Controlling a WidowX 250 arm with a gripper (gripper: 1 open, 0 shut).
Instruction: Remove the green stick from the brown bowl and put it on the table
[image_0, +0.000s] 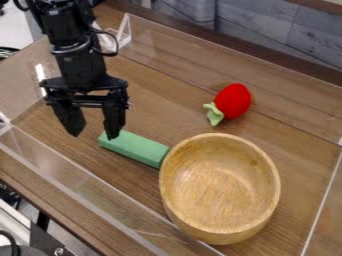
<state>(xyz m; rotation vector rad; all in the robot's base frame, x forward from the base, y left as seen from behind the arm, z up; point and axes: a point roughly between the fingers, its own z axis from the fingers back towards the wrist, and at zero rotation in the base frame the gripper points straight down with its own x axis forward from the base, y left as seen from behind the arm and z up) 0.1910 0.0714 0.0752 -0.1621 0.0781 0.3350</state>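
The pincer (94, 124) hung over the surface (174, 85) with its two fingers spread wide and pointing down, holding nothing. The green stick (135, 148) lay flat on the wood just below the fingertips, its near end under the right-hand finger, its far end close beside the rim of the brown bowl (221, 187) but outside it. The bowl sat toward the front edge and looked empty. A red strawberry-like toy (231, 101) rested well apart, nearer the back edge. Judged from this, the placing step looked finished: the stick was out of the bowl and released on the surface. The next move would call only for lifting the arm clear without nudging the stick.
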